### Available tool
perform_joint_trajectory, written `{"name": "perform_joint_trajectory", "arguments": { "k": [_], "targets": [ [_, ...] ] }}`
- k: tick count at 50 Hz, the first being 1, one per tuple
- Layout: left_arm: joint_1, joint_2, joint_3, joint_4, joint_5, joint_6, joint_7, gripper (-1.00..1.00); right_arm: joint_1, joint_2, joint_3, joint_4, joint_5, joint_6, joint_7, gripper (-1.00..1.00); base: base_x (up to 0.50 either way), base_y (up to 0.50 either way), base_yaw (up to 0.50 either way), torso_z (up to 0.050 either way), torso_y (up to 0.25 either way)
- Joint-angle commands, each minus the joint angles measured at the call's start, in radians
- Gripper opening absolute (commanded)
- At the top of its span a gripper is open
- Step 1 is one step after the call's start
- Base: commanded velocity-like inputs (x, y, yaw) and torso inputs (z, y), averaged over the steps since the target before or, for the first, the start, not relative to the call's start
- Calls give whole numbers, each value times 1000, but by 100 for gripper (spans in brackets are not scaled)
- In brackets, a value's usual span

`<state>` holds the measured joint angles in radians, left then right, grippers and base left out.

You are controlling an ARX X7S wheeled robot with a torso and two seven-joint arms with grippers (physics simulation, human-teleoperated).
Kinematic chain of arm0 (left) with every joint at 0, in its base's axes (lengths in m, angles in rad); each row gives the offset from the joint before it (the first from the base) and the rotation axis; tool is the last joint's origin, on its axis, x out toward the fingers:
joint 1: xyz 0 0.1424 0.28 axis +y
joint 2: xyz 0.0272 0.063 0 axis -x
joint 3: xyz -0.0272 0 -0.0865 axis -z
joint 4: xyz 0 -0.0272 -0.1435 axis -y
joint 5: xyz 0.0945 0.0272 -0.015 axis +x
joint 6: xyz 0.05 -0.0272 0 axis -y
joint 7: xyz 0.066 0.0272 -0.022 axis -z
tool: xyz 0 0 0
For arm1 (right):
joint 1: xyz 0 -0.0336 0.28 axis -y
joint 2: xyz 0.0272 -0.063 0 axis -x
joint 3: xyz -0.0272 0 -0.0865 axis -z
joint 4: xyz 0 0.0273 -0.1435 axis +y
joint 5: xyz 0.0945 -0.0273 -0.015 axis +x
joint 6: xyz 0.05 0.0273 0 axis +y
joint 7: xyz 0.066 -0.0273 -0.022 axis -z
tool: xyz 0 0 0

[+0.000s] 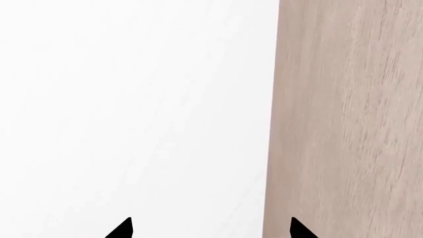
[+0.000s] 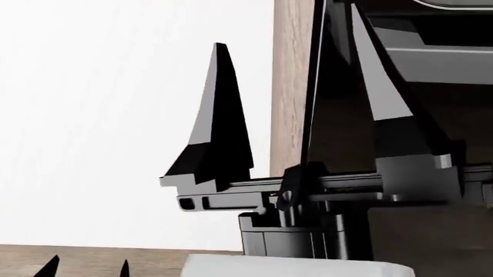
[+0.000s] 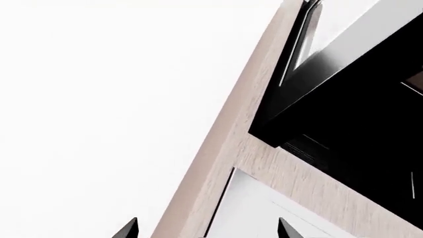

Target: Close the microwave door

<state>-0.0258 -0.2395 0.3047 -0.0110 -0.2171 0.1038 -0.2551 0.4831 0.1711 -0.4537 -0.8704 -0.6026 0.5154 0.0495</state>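
The microwave door [image 2: 322, 86] shows in the head view as a thin glossy black panel seen edge-on, standing out from the dark microwave opening [image 2: 431, 115]. My right gripper [image 2: 287, 26] is raised close to the camera and open. Its left finger [image 2: 219, 115] is before the white wall, its right finger [image 2: 381, 81] before the microwave, and the door's edge lies between them. In the right wrist view the black door edge [image 3: 298, 49] runs beside a wood side panel [image 3: 225, 148], far from the open right gripper [image 3: 208, 229]. My left gripper [image 1: 211, 229] is open and empty.
A white wall [image 2: 115, 115] fills the left. A light wood cabinet side [image 2: 291, 86] borders the microwave. Only the tips of the left gripper [image 2: 86, 266] show low, over a wood surface [image 2: 115, 254]. Below the microwave run a wood strip [image 3: 317, 188] and a white panel [image 3: 264, 213].
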Motion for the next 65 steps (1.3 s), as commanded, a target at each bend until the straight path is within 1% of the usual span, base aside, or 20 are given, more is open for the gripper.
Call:
{"name": "perform_joint_trajectory", "arguments": {
  "k": [1, 9, 18, 22, 29, 35, 41, 45, 52, 58, 65],
  "targets": [
    [-5, -4, 5, 25, -9, -23, -9, 100, 169, -26, -50, -13, -56, 97, -116, 100, 0, 0, 0, 0, 0],
    [-4, -14, 7, 98, -19, -84, -29, 100, 226, -29, -86, 33, -45, 89, -143, 100, 0, 0, 0, 0, 0],
    [-2, -15, 7, 62, -23, -43, -20, 100, 240, -22, -100, 48, -52, 98, -150, 100, 0, 0, 0, 0, 0],
    [-4, -14, 9, 39, -22, -21, -14, 100, 278, -37, -96, 47, -56, 123, -166, 100, 0, 0, 0, 0, 0],
    [-8, -16, 15, 52, -21, -36, -20, 100, 337, -39, -107, 74, -60, 125, -179, 100, 0, 0, 0, 0, 0],
    [-10, -19, 22, 64, -22, -48, -22, 100, 437, -39, -124, 89, -99, 154, -224, 100, 0, 0, 0, 0, 0],
    [-9, -20, 21, 60, -26, -42, -24, 100, 554, -63, -83, 119, -75, 188, -257, 100, 0, 0, 0, 0, 0],
    [-9, -20, 22, 57, -28, -40, -25, 100, 571, -72, -63, 141, -52, 194, -248, 100, 0, 0, 0, 0, 0],
    [-7, -24, 25, 72, -31, -47, -30, 100, 649, -80, -55, 168, -43, 230, -275, 100, 0, 0, 0, 0, 0],
    [-3, -24, 26, 56, -29, -23, -27, 100, 719, -125, -25, 181, 16, 267, -300, 100, 0, 0, 0, 0, 0],
    [-4, -25, 27, 43, -30, -5, -24, 100, 749, -124, 8, 252, 71, 247, -264, 100, 0, 0, 0, 0, 0]
  ]
}}
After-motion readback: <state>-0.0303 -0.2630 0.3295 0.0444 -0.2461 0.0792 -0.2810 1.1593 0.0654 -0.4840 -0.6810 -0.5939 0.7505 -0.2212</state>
